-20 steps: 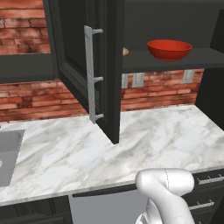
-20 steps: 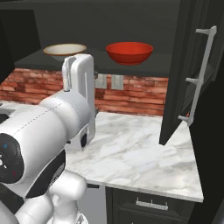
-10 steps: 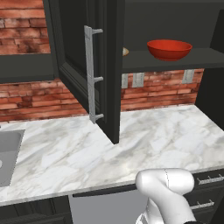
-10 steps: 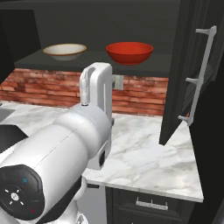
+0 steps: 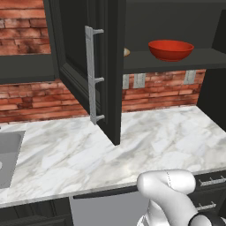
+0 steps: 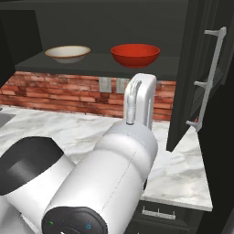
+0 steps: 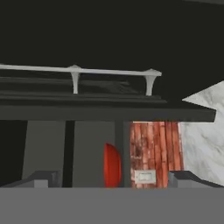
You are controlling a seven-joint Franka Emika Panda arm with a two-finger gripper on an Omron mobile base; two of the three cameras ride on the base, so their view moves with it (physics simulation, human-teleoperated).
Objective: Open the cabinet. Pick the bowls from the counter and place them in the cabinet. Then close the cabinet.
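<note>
Cabinet (image 5: 79, 53) is wide open, both doors swung out, and both bowls are up on its shelf (image 6: 91, 64). Reading left to right in the right base view: the tan bowl (image 6: 67, 53) sits toward the left of the shelf, the red bowl (image 6: 135, 54) just beside it to the right, the two apart and both upright. Then comes the right door (image 6: 201, 77), standing edge-on with its long silver handle (image 6: 208, 77) facing out.

From the left base view, the left door (image 5: 110, 70) hangs out over the tabletop (image 5: 154, 141), its handle (image 5: 92, 75) running down the face, and it covers most of the tan bowl, only a sliver peeking past the edge. The red bowl (image 5: 171, 49) is plain to see on the shelf to the right. A grey sink (image 5: 9, 154) is at the far left. Brick wall (image 5: 167, 88) with pale outlets below the shelf.

The hand (image 7: 113, 177) has its fingers spread wide, nothing between them. Its rolled view looks past a door handle (image 7: 78, 72) at the red bowl (image 7: 112, 165), brick and a corner of marble.
</note>
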